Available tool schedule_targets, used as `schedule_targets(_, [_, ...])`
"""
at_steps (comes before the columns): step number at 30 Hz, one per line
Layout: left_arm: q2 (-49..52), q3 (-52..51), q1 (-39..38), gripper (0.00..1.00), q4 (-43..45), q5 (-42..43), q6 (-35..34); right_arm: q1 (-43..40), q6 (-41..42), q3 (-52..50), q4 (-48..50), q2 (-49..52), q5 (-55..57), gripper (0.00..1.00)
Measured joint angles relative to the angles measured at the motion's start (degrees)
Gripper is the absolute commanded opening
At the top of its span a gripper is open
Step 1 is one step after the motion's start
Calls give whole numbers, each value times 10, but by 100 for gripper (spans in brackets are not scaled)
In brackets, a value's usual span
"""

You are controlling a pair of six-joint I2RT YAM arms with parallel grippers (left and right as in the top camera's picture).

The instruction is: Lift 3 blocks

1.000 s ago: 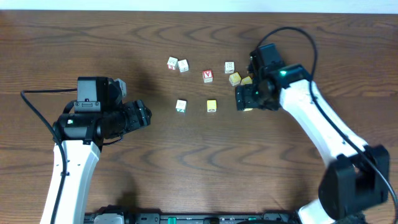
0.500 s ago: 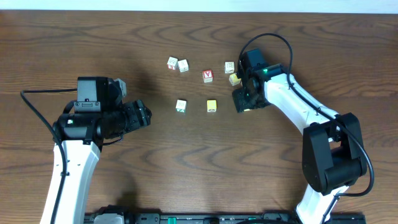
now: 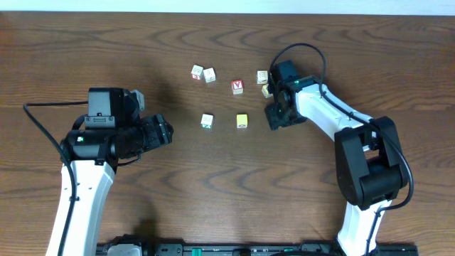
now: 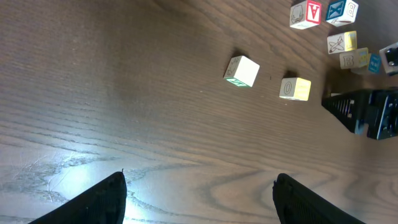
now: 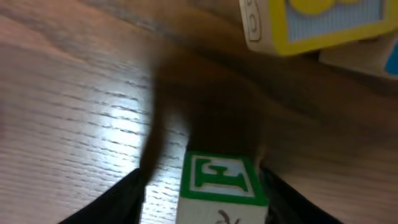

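— Right wrist view: the green-E block [image 5: 219, 180] sits off-centre between the parted jaws of the right gripper [image 5: 205, 196], right of the table [image 3: 213, 206]'s middle.
— One finger could shove it aside. The left gripper [image 4: 200, 186] gapes wide.

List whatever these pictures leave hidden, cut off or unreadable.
- Overhead: the right end effector hides the green-lettered block it straddles.
- Right wrist: blur hides whether the fingers touch that block, which the bottom edge cuts off. The top edge cuts off the yellow-bordered block.
- Left wrist: the right end effector runs off the right edge.
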Motion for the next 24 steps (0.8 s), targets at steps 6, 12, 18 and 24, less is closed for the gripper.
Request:
schedule_targets(6, [0, 0, 0, 76, 0, 0, 0, -5, 5, 0, 0, 0, 2, 31])
schedule_targets(12, [0, 0, 0, 76, 0, 0, 0, -11, 15, 0, -3, 0, 1, 28])
schedule_targets(18, [0, 0, 0, 76, 0, 0, 0, -26, 34, 1, -46, -3, 0, 28])
schedule_targets(24, [0, 0, 0, 76, 0, 0, 0, -37, 77, 1, -136, -19, 0, 25])
